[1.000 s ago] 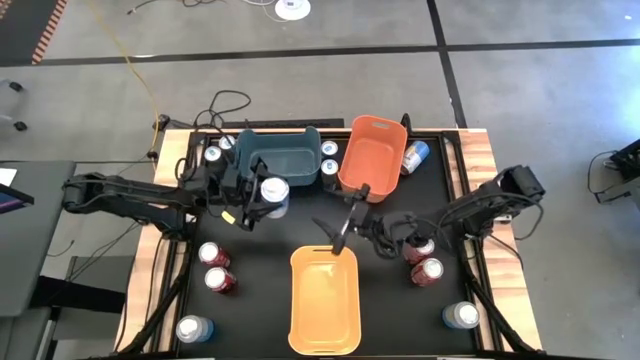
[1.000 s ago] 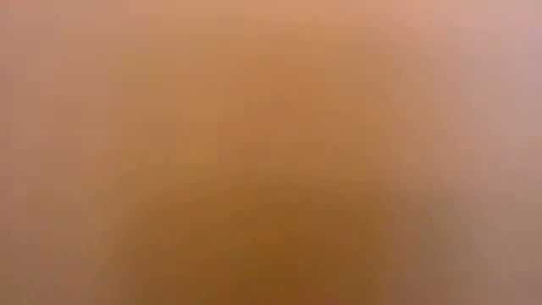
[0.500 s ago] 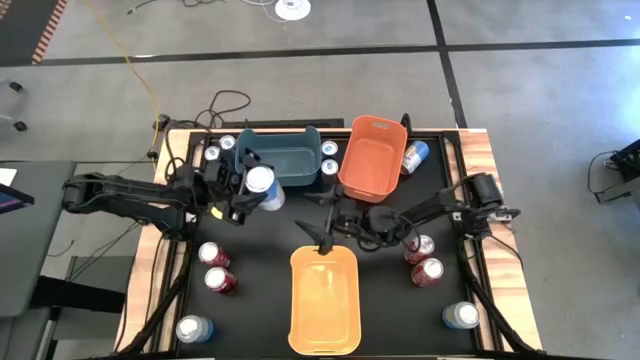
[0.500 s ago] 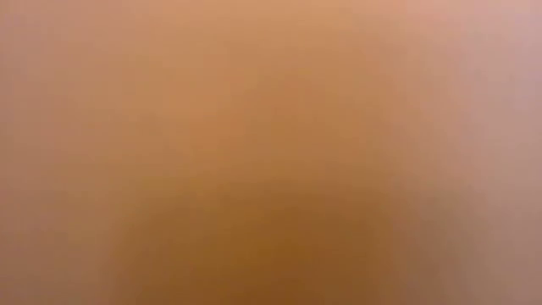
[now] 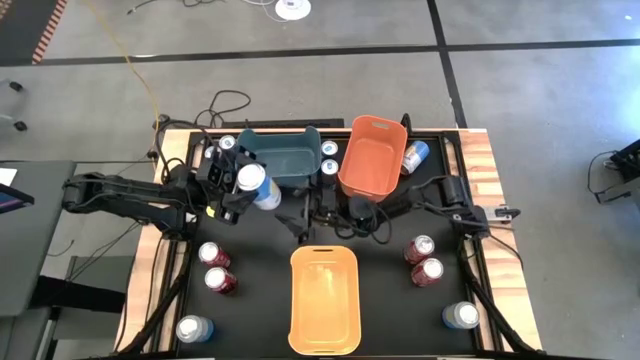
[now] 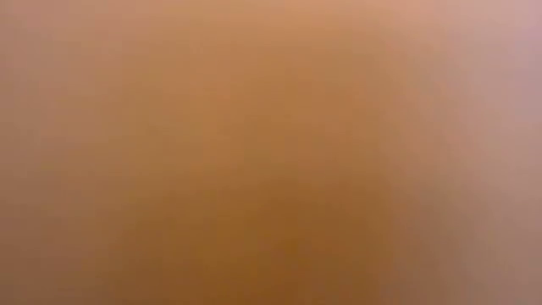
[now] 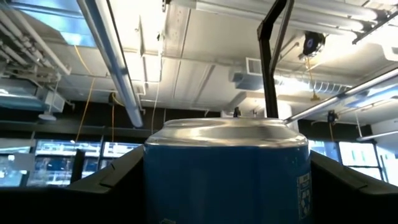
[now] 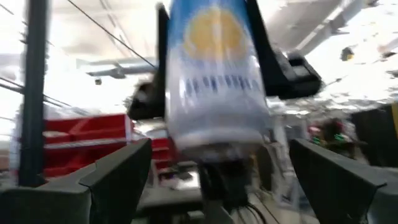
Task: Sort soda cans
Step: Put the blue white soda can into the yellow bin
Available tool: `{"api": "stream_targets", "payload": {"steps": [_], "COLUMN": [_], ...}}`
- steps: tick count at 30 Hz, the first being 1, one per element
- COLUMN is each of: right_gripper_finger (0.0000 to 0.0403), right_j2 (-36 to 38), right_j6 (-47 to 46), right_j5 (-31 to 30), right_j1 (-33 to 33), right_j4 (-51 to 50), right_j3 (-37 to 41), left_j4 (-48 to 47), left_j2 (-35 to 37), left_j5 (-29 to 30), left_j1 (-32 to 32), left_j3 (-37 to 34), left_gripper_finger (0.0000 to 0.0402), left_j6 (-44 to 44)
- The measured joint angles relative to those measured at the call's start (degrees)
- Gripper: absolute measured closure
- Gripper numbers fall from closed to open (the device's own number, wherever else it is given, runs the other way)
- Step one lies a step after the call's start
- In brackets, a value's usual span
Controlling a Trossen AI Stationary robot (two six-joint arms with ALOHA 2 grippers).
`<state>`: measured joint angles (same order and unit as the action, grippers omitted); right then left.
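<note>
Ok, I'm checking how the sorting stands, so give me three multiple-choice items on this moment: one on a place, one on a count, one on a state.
1. Where is the blue can in the left tool?
A) by the left end of the teal bin
B) on the floor
C) in a person's hand

2. How many red cans stand on the black mat?
A) two
B) four
C) six

3. The right tool is:
A) shut on a red can
B) open and empty
C) out of view

Answers:
1 A: the high view shows it raised at that bin's near-left corner.
2 B: two stand on the left, two on the right.
3 B: its fingers are spread with nothing between them.
</note>
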<state>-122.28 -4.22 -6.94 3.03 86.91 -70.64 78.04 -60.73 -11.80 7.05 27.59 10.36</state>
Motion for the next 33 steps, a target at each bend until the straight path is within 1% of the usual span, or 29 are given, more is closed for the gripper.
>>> {"api": "stream_targets", "payload": {"steps": [6, 8, 12, 14, 17, 22, 26, 29, 31, 33], "right_gripper_finger": [0.0003, 0.0003, 0.0003, 0.0007, 0.0031, 0.0116, 0.0121, 0.0121, 0.0121, 0.0121], "right_j2": [0.1, 0.1, 0.1, 0.1, 0.1, 0.1, 0.3, 1.5, 2.3, 3.3], "right_j6": [0.4, -0.3, 0.2, 0.1, 0.2, 0.1, 0.4, 0.4, 0.7, 2.4], "right_j5": [5.4, 7.1, 8.4, 9.0, 8.7, 7.6, 7.9, 7.6, 6.9, 6.1], "right_j1": [-2.1, -2.5, -2.8, -2.8, -2.3, -1.8, -1.9, -1.9, -1.9, -1.8], "right_j4": [-3.9, -7.0, -14.8, -16.7, -16.3, -16.1, -18.6, -23.0, -26.0, -30.7], "right_j3": [-3.9, -5.7, -9.0, -10.2, -10.7, -10.6, -10.6, -10.6, -10.7, -10.6], "left_j4": [0.1, 0.1, 0.2, 0.2, 0.0, -0.5, -1.3, -2.7, -6.2, -11.6], "left_j2": [0.0, 0.0, 0.0, 0.0, 0.0, 0.0, 0.2, 0.8, 2.2, 3.9], "left_j5": [-1.0, -1.0, -1.0, -1.0, -1.0, -1.2, -1.4, -1.6, -1.7, -1.9], "left_j1": [0.0, 0.0, 0.0, 0.0, 0.0, 0.0, 0.0, 0.0, 0.0, 0.0], "left_j3": [0.0, 0.0, 0.0, 0.0, 0.0, 0.0, 0.0, 0.0, 0.0, 0.0], "left_gripper_finger": [0.0104, 0.0104, 0.0104, 0.0104, 0.0104, 0.0104, 0.0104, 0.0099, 0.0092, 0.0084], "left_j6": [0.4, 0.1, -0.1, -0.2, -0.5, -1.8, -3.1, -3.3, -3.9, -6.3]}}
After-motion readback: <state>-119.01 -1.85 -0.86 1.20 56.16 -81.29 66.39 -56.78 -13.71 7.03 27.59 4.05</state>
